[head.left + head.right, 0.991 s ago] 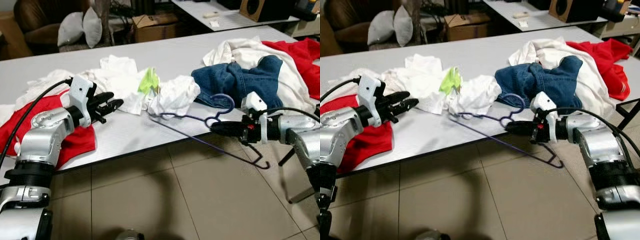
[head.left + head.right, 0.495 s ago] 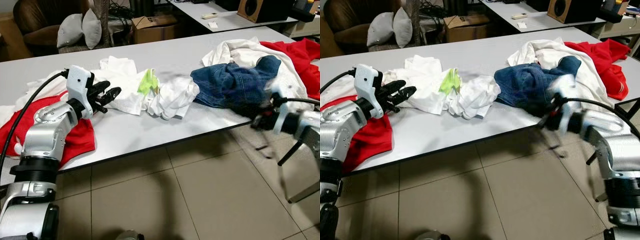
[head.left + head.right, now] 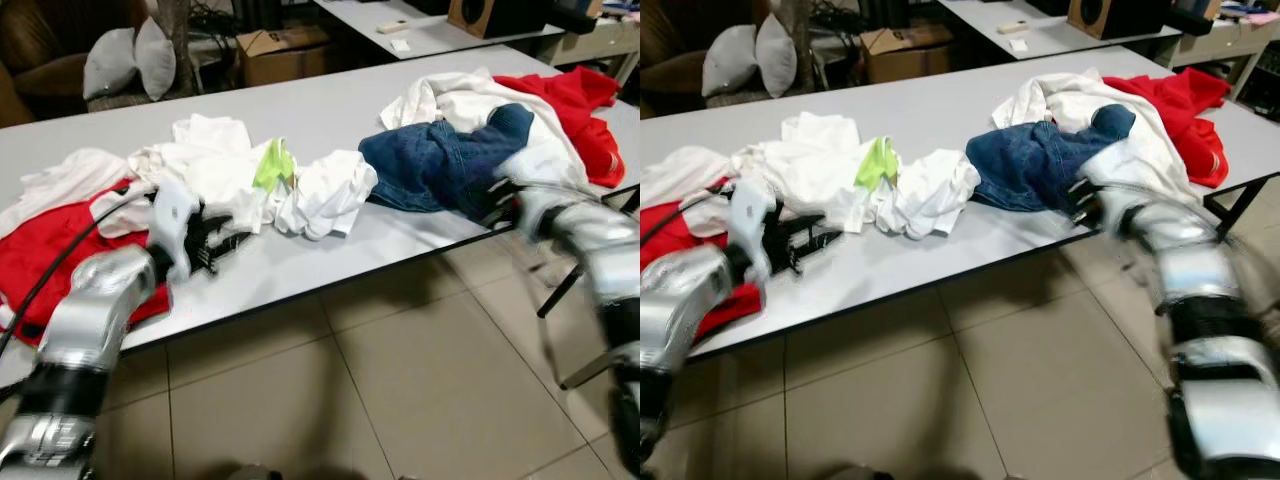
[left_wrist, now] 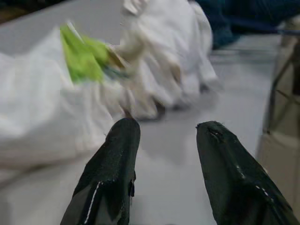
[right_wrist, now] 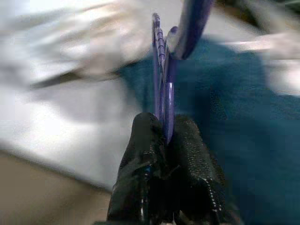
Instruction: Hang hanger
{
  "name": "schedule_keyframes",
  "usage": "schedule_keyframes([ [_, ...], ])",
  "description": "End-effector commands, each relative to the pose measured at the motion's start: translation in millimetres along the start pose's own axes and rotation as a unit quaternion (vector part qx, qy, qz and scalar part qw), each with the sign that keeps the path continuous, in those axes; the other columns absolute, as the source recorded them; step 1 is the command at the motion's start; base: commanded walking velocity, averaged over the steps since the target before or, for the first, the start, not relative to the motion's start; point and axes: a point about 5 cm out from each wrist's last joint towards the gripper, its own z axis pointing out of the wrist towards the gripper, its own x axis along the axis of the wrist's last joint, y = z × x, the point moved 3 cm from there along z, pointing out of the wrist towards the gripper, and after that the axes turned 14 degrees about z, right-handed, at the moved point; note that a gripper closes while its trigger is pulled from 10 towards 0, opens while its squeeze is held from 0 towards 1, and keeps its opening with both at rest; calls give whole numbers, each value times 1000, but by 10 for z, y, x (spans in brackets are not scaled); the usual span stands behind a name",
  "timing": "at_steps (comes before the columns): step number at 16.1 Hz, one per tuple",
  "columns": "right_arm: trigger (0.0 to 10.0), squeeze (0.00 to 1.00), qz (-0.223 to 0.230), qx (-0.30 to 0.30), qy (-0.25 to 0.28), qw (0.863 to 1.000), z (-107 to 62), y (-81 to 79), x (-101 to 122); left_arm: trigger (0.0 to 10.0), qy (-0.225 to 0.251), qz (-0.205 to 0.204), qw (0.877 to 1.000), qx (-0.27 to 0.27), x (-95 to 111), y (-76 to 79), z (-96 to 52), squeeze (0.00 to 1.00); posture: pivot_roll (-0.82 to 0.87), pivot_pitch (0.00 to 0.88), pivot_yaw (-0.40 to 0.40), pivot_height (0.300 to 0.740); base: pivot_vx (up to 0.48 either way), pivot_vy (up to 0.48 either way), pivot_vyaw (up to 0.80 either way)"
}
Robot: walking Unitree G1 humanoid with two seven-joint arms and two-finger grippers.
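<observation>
1. Left tool hangs low over the bench, fingers parted, holding nothing.
2. Right tool is clamped on the purple hanger, at the bench edge by the jeans.
3. White clothes lie beyond the left tool; a red garment lies farther right.

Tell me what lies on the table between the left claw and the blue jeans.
Crumpled white cloth with a lime-green piece lies between the left claw and the blue jeans, in the left eye view.
</observation>
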Motion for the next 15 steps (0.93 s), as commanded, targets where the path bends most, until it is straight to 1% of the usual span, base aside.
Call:
schedule_keyframes([
  [1, 10000, 0, -18, 42, -17, 999, 78, -108, -11, 10000, -8, 11, 1000, -9, 6, 8, -33, 0, -32, 0, 25, 740, 0, 0, 0],
  [2, 10000, 0, -24, 58, -24, 998, 115, -166, -37, 10000, -10, 9, 1000, -8, -5, 9, -50, 1000, -24, 0, 18, 740, 0, 0, 0],
  [3, 10000, 0, -26, 67, -26, 997, 129, -190, -47, 10000, -12, 9, 1000, -7, -10, 8, -56, 1000, -24, 0, 18, 740, 0, 0, 0],
  [4, 10000, 0, -19, 117, -25, 993, 163, -322, -69, 10000, -19, 11, 1000, -8, -32, 17, -76, 1000, -23, 0, 18, 740, 0, 0, 0],
  [5, 10000, 0, -19, 136, -22, 990, 168, -363, -70, 10000, -22, 13, 1000, -7, -36, 14, -83, 1000, -26, 0, 20, 740, 0, 0, 0],
  [6, 10000, 0, -9, 167, -10, 986, 159, -422, -48, 10000, -24, 14, 1000, -4, -33, 0, -83, 1000, -31, 0, 25, 740, 0, 0, 0],
  [8, 10000, 0, 9, 224, 8, 975, 55, -545, -10, 10000, -24, 16, 1000, -4, -16, -8, -37, 1000, -37, 0, 30, 740, 0, 0, 0],
  [9, 10000, 0, 8, 234, 15, 972, -23, -580, 0, 10000, -22, 16, 1000, -6, -8, 1, -1, 1000, -55, 0, 46, 740, 0, 0, 0],
  [10, 10000, 0, 7, 230, 21, 973, -55, -574, 9, 10000, -21, 17, 1000, -5, -5, 2, 17, 1000, -55, 0, 46, 740, 0, 0, 0],
  [12, 10000, 0, 30, 204, 64, 976, -317, -517, 92, 10000, -23, 21, 999, 9, 11, -10, 109, 1000, -79, 0, 59, 740, 0, 0, 0],
  [13, 10000, 0, 38, 200, 71, 976, -410, -528, 99, 10000, -25, 22, 999, 17, 12, -20, 132, 1000, -84, 0, 61, 740, 0, 0, 0],
  [14, 10000, 0, 42, 183, 74, 979, -591, -539, 68, 10000, -25, 21, 999, 33, 14, -39, 177, 1000, -94, 0, 65, 740, 0, 0, 0],
  [15, 10000, 0, 39, 150, 70, 985, -734, -507, -2, 10000, -22, 22, 999, 43, 26, -44, 213, 1000, -101, 0, 66, 740, 0, 0, 0],
])
